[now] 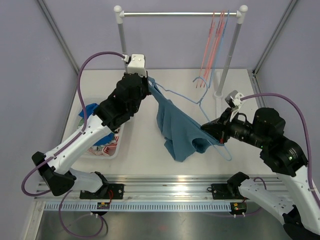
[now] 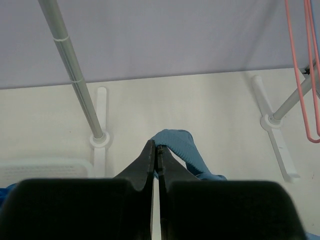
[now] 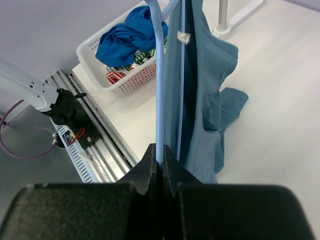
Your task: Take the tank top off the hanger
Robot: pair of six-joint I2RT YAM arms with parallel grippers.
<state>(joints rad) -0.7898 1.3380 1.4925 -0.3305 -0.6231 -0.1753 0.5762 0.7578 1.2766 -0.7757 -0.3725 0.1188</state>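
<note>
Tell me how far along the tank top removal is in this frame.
Done: the blue hanger is off the rail, clamped by the right hand. In hand: the left hand pinches a strap of the tank top. Left: the top drapes over the hanger's lower arm; it needs sliding free.

On my feed there's 1 white basket of bright clothes at the table's left edge, plus pink hangers dangling off the rack out back.
</note>
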